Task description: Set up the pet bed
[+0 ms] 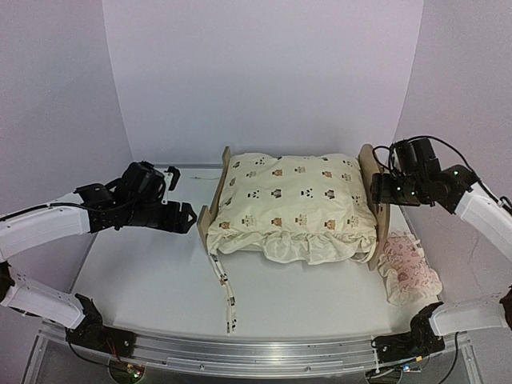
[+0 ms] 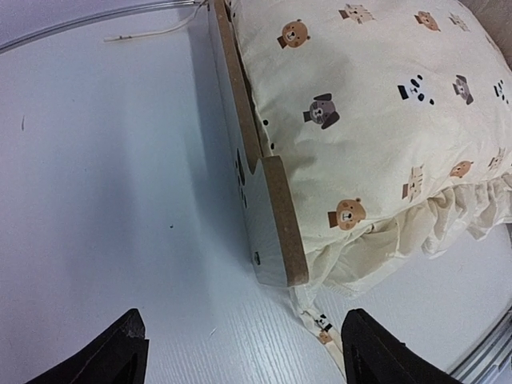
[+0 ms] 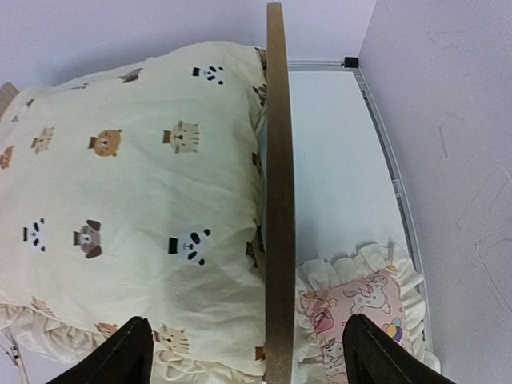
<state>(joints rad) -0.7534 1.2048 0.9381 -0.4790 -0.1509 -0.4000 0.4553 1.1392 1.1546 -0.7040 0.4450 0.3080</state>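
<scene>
The pet bed (image 1: 214,210) stands mid-table, a light-wood frame with an end board on each side. A cream animal-print cushion (image 1: 292,200) lies in it and hides the mattress base; its ruffle spills over the front. A cushion tie (image 1: 226,292) trails toward the near edge. My left gripper (image 1: 182,197) is open and empty, just left of the left board (image 2: 276,208), above the table. My right gripper (image 1: 382,189) is open and empty, straddling the top of the right board (image 3: 279,200). The cushion also shows in the left wrist view (image 2: 376,120) and right wrist view (image 3: 136,184).
A small pink ruffled pillow (image 1: 408,270) lies on the table right of the bed, also in the right wrist view (image 3: 356,308). A thin white cable (image 2: 152,34) lies at the back left. A metal rail (image 1: 256,352) runs along the near edge. Walls close in on three sides.
</scene>
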